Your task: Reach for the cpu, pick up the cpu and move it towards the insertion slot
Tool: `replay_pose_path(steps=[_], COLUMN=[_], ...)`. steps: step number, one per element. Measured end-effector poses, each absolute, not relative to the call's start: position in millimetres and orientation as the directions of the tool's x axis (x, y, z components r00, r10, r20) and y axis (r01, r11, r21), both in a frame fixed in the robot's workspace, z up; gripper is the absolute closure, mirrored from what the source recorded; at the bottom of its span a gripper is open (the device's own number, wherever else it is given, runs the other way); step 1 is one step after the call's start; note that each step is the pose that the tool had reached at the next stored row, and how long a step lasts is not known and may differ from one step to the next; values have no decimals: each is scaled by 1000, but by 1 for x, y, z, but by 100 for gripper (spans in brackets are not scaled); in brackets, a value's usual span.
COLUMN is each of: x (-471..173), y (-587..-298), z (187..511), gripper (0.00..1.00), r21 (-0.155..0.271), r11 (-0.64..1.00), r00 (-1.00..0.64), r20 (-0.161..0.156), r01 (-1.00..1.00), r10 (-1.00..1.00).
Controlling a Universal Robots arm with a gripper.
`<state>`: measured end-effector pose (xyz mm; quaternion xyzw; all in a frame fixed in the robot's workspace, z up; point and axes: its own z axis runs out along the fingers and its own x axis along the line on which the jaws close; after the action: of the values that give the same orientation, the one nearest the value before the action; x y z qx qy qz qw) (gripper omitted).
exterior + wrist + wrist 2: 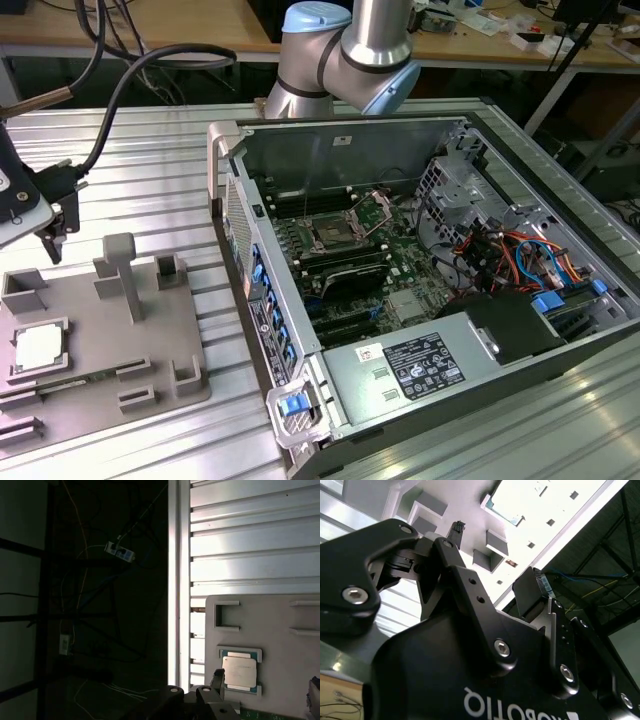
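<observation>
Ribbed aluminium bench [150, 150]: the reach is proceeding.
The black two-finger gripper [60, 232] is hovering open and empty above the grey plastic tray [120, 340] holding the silvery square cpu [40, 347]; grasping calls for a centred descent.

— Where's your arm [350, 55] now?
— Your wrist hangs above the cpu [40, 345], clear of it.
— And your jaws?
— Spread wide, empty, pointing down toward the cpu.

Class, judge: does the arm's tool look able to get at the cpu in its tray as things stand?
Probably yes: the open tool hangs above the tray, and the cpu lies uncovered with nothing between them.
</observation>
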<state>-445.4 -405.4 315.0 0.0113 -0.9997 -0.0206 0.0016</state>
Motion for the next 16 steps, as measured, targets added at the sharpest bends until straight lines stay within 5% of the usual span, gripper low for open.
replay_pose_path(steps=[16], x=[-446], y=[-406], z=[305], gripper=[33], r21=[41], r11=[999], r00=[-1000], r20=[3], r01=[-23], r10=[-23])
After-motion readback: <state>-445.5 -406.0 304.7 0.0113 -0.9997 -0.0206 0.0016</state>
